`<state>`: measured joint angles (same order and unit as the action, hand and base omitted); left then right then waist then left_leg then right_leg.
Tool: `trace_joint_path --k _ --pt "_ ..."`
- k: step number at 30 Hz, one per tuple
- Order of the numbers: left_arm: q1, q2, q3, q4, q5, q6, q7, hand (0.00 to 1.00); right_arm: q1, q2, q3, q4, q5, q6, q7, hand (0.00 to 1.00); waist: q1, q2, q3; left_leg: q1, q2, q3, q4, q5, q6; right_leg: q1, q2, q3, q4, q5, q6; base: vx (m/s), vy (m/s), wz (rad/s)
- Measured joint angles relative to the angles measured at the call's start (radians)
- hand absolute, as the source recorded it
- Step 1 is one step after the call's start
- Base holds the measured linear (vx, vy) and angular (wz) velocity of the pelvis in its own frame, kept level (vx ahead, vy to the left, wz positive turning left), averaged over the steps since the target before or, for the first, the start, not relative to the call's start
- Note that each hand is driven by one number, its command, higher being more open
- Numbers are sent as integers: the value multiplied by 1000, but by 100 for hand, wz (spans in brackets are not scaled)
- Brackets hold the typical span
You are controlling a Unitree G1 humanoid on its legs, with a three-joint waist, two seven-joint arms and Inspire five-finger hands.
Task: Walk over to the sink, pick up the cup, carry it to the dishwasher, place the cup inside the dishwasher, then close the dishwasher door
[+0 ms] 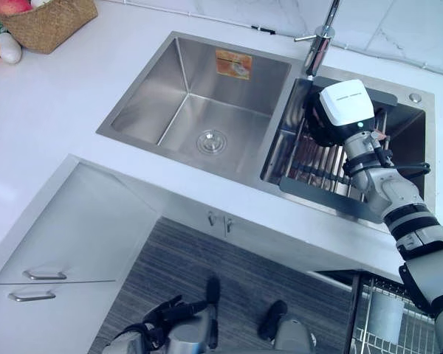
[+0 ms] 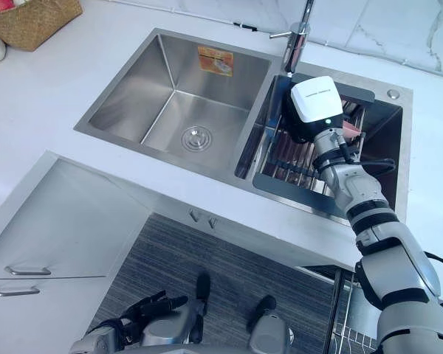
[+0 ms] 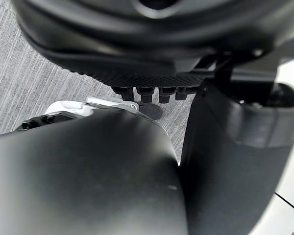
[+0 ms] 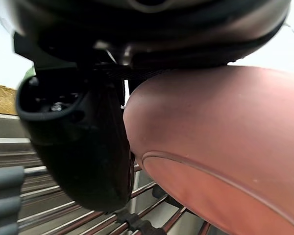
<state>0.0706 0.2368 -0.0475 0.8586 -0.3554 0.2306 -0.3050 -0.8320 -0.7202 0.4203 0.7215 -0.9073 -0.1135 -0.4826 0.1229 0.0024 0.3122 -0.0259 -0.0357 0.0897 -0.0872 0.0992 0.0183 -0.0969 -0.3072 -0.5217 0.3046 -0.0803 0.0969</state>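
Observation:
A terracotta-pink cup (image 4: 220, 147) lies against the palm of my right hand (image 1: 323, 127), with the thumb (image 4: 83, 147) curled along its side. This hand reaches down into the sink's right basin, over a dark wire dish rack (image 1: 310, 173). From the head, just a sliver of the cup (image 2: 352, 131) peeks out behind the hand. My left hand (image 1: 170, 313) hangs low above the floor in front of the cabinets, fingers relaxed and holding nothing.
The steel sink's left basin (image 1: 199, 110) has only its drain. A faucet (image 1: 321, 40) rises behind the divider. A woven fruit basket (image 1: 48, 22) stands at the counter's far left. The dishwasher's wire rack (image 1: 387, 317) shows at lower right. Cabinet drawers (image 1: 44, 275) sit lower left.

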Motion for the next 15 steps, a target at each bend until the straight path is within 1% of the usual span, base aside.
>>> trace_joint_path --k 6,8,9,11,12,13,14,15 --pt "0 0 0 1 0 0 2 100 0 2 0 28 31 28 -1 0 1 0 0 7 6 9 0 -1 -2 8 12 12 -15 3 -1 4 -16 -4" --pt "0 0 0 1 1 1 3 100 2 4 -2 32 72 36 -3 0 1 0 0 10 7 16 0 -2 -3 9 15 20 -21 8 0 1 -9 -16" --pt "0 -1 0 2 1 1 7 100 6 10 -7 35 139 39 -12 0 0 0 0 14 9 26 0 -2 -4 12 21 27 -35 18 0 6 -8 -21" --pt "0 -2 0 2 2 3 14 100 25 27 -48 35 204 39 -26 0 -2 0 0 20 10 34 0 -3 -4 20 26 32 -48 25 2 7 -4 -14" --pt "0 -2 0 4 2 5 19 100 42 42 -89 34 272 33 -31 0 -5 0 0 27 10 36 0 -4 -5 27 27 34 -54 28 3 6 0 -10" --pt "0 -3 0 5 2 7 22 100 66 65 -150 17 348 31 -34 0 -5 0 0 35 10 42 0 -8 -11 34 29 39 -60 29 4 4 0 -12" --pt "1 -4 1 5 3 8 23 100 80 78 -183 3 390 29 -36 0 -5 0 0 37 10 46 0 -9 -12 35 30 44 -62 30 4 2 -2 -20" --pt "1 -5 1 6 3 10 28 100 118 117 -271 -55 482 20 -44 0 -8 0 0 42 11 56 0 -11 -13 35 33 54 -66 33 5 5 -7 -19"
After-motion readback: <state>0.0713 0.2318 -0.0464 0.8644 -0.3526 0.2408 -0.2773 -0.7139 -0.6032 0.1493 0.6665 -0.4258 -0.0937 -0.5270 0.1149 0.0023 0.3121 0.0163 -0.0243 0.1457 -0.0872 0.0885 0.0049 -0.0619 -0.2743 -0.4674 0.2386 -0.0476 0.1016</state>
